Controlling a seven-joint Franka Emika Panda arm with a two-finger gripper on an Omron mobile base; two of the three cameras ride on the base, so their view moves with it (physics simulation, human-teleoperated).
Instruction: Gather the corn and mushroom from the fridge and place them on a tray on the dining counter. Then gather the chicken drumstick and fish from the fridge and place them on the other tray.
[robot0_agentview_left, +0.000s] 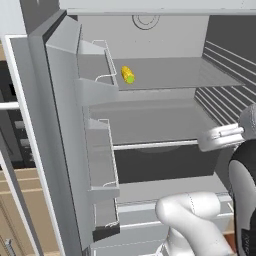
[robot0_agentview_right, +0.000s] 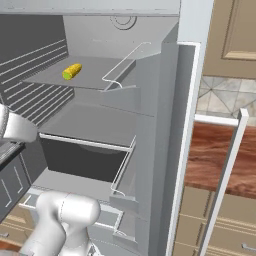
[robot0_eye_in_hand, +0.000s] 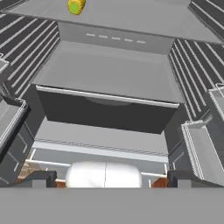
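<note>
Hand (robot0_eye_in_hand: 111, 178) open wide, holding nothing, in front of the open fridge.
Corn (robot0_agentview_left: 128, 75) lies alone on the top shelf (robot0_agentview_left: 185, 72) toward the front left, also at the top edge of the hand view (robot0_eye_in_hand: 76, 6) and in the right base view (robot0_agentview_right: 72, 71). Below it sits a bare middle shelf (robot0_eye_in_hand: 109, 72), then a dark drawer (robot0_eye_in_hand: 105, 113). Door bins (robot0_agentview_left: 100, 160) hang on the left door; a wooden counter (robot0_agentview_right: 220, 160) shows past the right door. Corn is well apart from the hand.
</note>
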